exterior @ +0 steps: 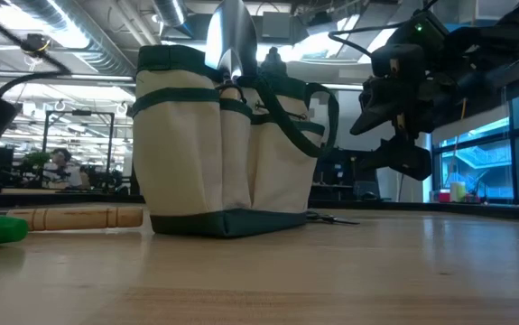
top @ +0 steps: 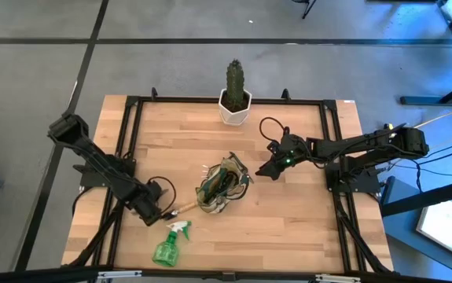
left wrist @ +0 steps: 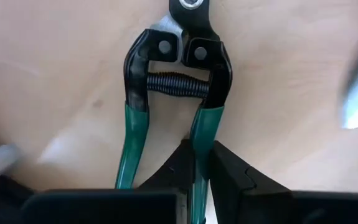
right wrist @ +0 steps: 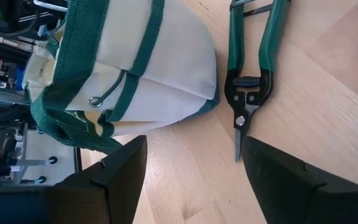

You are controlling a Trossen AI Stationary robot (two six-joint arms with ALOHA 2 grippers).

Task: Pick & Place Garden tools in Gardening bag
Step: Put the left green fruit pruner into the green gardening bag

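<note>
The left arm reaches in from the worktop's (top: 288, 228) left edge, stretched low and slanting toward the middle. Its left gripper (left wrist: 200, 147) points down, close over the wood. The fingers are pressed together on one green-sleeved handle of the black-pivoted pruning shears with a coil spring (left wrist: 132, 140). The shears lie flat on the worktop, their other handle free. Pinching a single handle looks like the way to lift a tool too wide to span whole. From above these shears are hidden under the gripper.

Just beside that gripper lies the translucent green spray bottle (top: 167, 248), on its side near the front edge. A round wooden handle of a hand tool (exterior: 78, 218) lies flat between the gripper and the bag. Both appear to be waiting their turn.

Near the middle stands the olive-and-tan fabric gardening bag (exterior: 196, 135), upright with its mouth open to take tools from above. A silver trowel blade (exterior: 232, 36) sticks out of the top, so at least one tool is already inside.

Touching or just beside the bag's base on its right lies a slim pair of green-handled snips (right wrist: 247, 68), flat on the wood.

The right arm extends inward from the right edge, elbow raised. The right gripper (right wrist: 194, 168) hangs above the worktop near bag and snips, its fingers wide apart and holding nothing. It looks parked while the left arm works.
</note>
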